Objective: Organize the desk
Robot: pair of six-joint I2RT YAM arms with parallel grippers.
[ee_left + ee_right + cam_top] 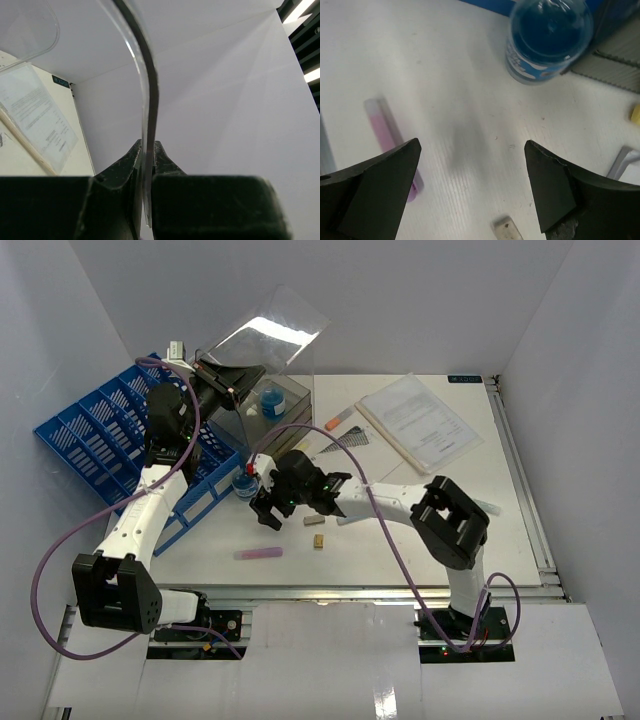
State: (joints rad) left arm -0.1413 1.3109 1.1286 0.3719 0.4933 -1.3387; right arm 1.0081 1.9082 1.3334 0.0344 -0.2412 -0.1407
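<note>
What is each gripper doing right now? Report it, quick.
Left gripper: shut on the edge of a clear plastic sheet.
Right gripper: open, holding nothing, over the desk.

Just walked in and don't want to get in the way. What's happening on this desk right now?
The left gripper is shut on the edge of the clear lid of the bin, holding it raised. The right gripper is open and empty, low over the desk, between a blue-capped jar and a pink tube. Both of these lie outside the bin, as do the papers.
</note>
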